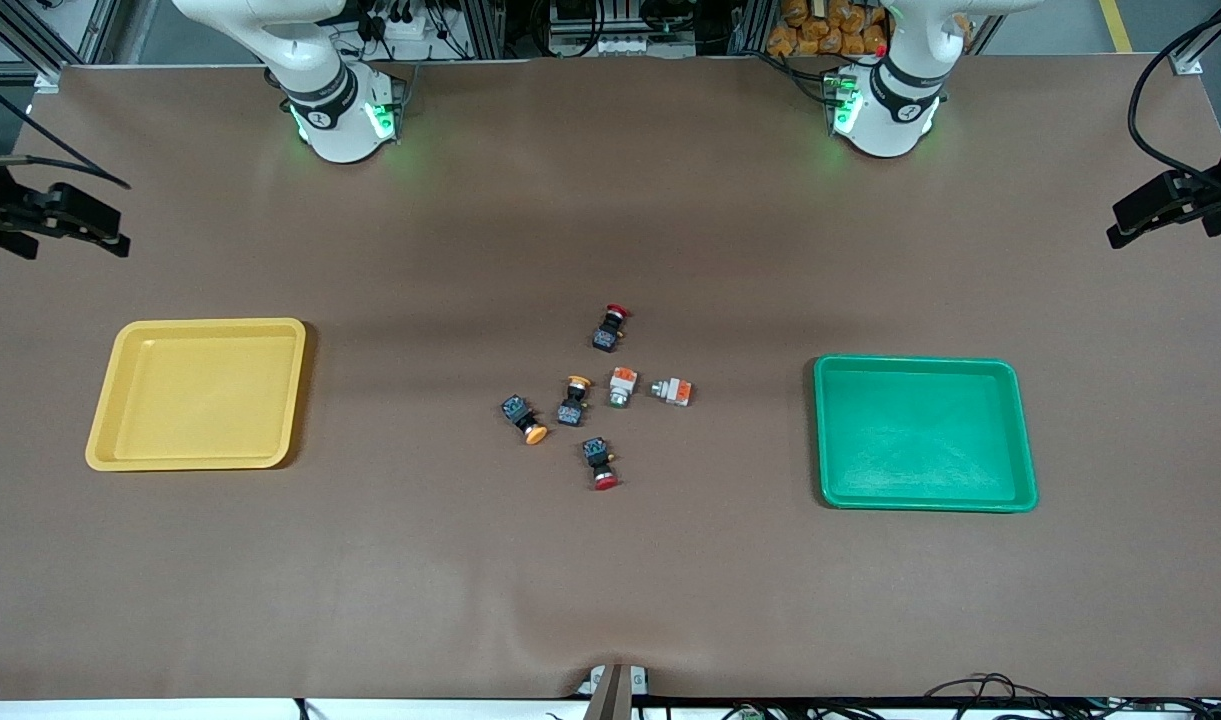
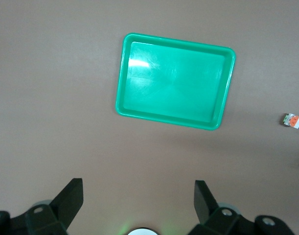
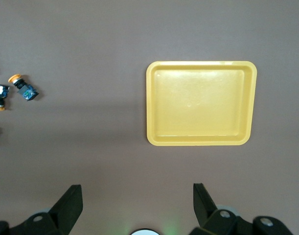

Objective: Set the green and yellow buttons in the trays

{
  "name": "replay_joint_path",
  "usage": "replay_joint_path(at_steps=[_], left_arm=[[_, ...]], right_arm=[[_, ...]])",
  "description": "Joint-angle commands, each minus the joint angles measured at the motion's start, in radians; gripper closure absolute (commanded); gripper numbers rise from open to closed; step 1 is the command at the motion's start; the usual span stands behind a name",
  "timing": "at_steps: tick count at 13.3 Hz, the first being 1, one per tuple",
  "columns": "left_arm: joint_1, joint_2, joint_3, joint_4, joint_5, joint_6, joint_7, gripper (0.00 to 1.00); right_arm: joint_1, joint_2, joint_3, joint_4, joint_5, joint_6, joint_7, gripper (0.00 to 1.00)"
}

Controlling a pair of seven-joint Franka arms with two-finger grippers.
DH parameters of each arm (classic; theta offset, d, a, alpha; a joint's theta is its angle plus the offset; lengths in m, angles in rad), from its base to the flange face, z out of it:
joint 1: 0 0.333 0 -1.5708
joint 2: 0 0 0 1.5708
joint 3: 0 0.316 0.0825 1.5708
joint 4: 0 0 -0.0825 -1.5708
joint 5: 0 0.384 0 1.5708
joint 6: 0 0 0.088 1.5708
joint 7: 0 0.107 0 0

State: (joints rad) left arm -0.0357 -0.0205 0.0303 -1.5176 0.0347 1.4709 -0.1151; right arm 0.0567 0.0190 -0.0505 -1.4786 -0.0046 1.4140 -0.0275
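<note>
Left gripper [image 2: 138, 205]: wide open, empty, high over the table near our green tray [image 1: 1020, 430]; waits.
Right gripper [image 3: 137, 205]: wide open, empty, near our yellow tray [image 1: 105, 430].
Yellow button [image 1: 527, 419]: we should move across to it, then drop down and pinch its black body.

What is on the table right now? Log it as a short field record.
yellow tray: empty, toward the right arm's end
green tray: empty, toward the left arm's end
yellow buttons: two, mid-table
green buttons: two, beside them
red buttons: two, same cluster
left gripper: open, above table near green tray
right gripper: open, above table near yellow tray
</note>
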Motion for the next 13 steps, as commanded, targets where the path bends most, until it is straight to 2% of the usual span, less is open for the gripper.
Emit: replay_joint_path(at_steps=[1,8,10,13], left_arm=[[-0.004,0.011,-0.006,0.019,0.007,-0.020,-0.015,0.00],[-0.012,0.019,-0.012,0.017,-0.024,-0.056,0.008,0.00],[-0.020,0.021,-0.068,0.011,-0.024,-0.064,-0.040,0.00],[-0.035,0.036,-0.116,-0.026,-0.026,-0.055,-0.126,0.00]], right_arm=[[0.031,-0.011,-0.003,0.001,0.000,-0.015,0.012,0.00],[0.017,0.004,-0.009,0.003,0.001,0.003,0.012,0.00],[0.017,0.016,-0.009,0.003,0.006,0.064,0.014,0.00],[0.031,0.082,-0.005,0.004,0.031,0.126,0.014,0.00]])
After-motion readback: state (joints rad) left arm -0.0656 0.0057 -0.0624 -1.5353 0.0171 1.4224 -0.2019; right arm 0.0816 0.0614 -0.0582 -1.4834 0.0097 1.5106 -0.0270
